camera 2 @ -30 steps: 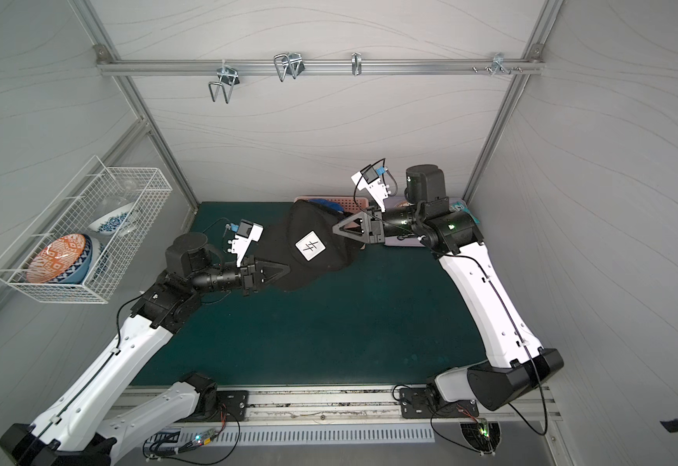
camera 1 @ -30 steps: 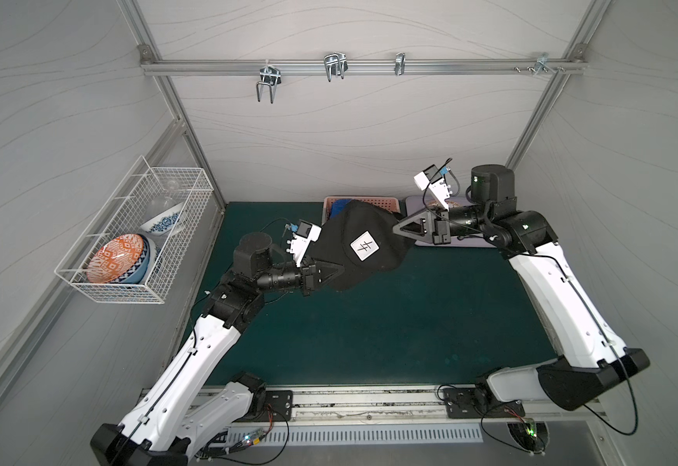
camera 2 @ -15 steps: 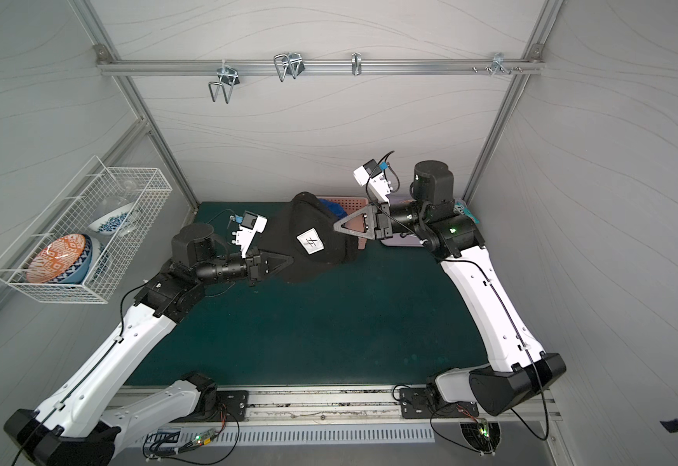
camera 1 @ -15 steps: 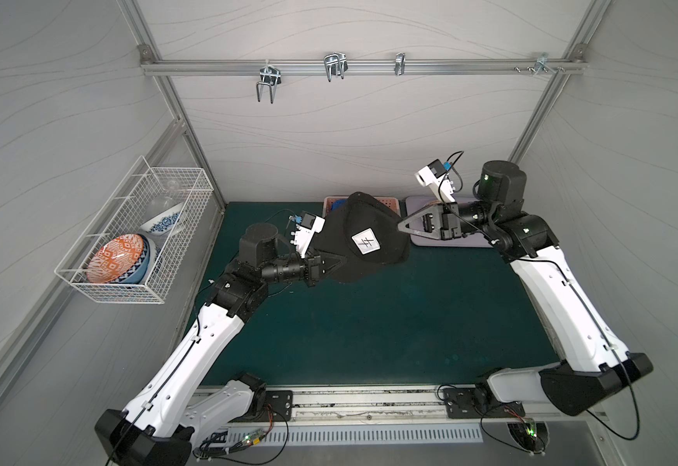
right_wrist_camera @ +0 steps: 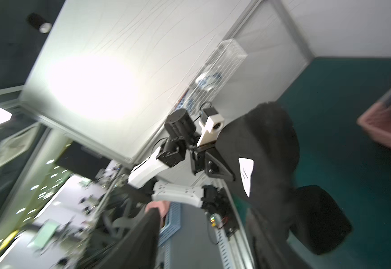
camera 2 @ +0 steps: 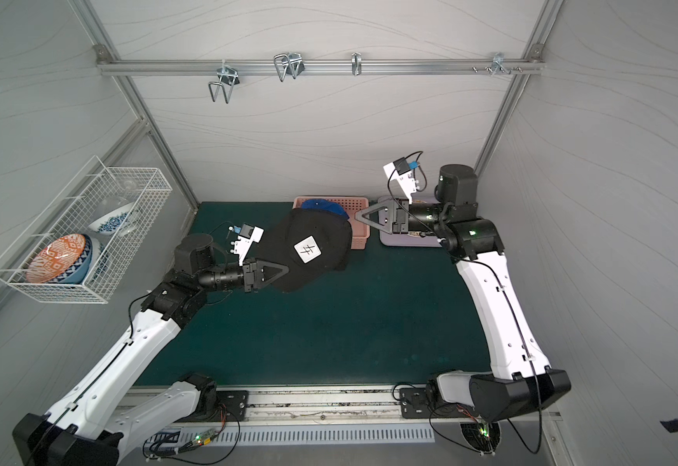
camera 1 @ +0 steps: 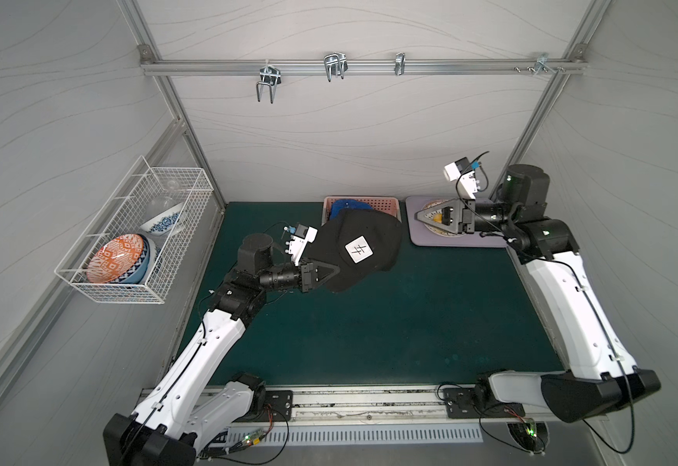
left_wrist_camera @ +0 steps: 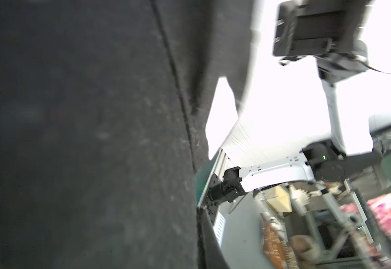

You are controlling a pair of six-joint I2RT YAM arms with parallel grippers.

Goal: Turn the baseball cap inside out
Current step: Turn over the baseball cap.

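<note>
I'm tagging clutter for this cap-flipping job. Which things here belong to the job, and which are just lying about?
In the job:
black cap
left pincer, shut on its edge
right pincer, open, apart from it

Lying about:
pink basket holding a blue cap
grey tray
wire basket with bowls
hooks on the rail

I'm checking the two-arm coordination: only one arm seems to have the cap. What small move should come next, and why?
Probably bring the right gripper toward the black cap and close on its far edge. The left gripper alone pinches the cap, while the right one stands open, apart from it, near the purple tray. Turning it likely needs both.
</note>
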